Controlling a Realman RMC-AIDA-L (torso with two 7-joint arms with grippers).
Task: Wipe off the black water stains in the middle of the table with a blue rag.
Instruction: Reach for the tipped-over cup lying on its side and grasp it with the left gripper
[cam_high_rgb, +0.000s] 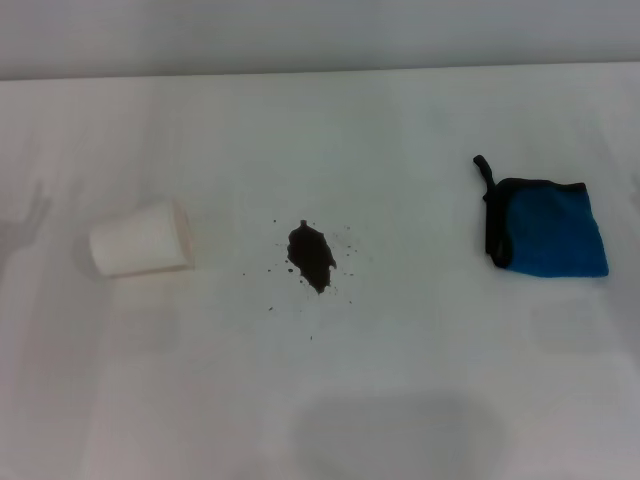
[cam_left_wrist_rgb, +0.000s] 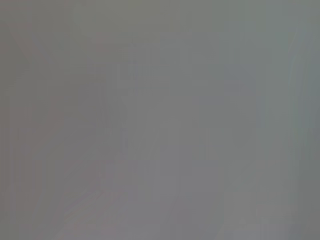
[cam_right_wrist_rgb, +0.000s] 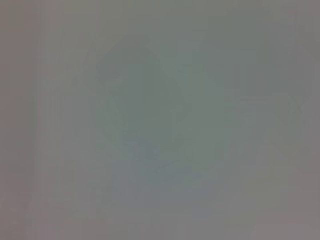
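Observation:
The black water stains (cam_high_rgb: 312, 257) form a small dark blotch with tiny specks around it in the middle of the white table (cam_high_rgb: 400, 380). The blue rag (cam_high_rgb: 548, 228) lies folded flat on the table to the right of the stains, its black edging and short black loop toward the far left corner. Neither gripper shows in the head view. Both wrist views show only a plain grey field with no fingers and no objects.
A white paper cup (cam_high_rgb: 141, 239) lies on its side to the left of the stains. The table's far edge (cam_high_rgb: 320, 70) runs across the top of the head view, with a grey wall behind it.

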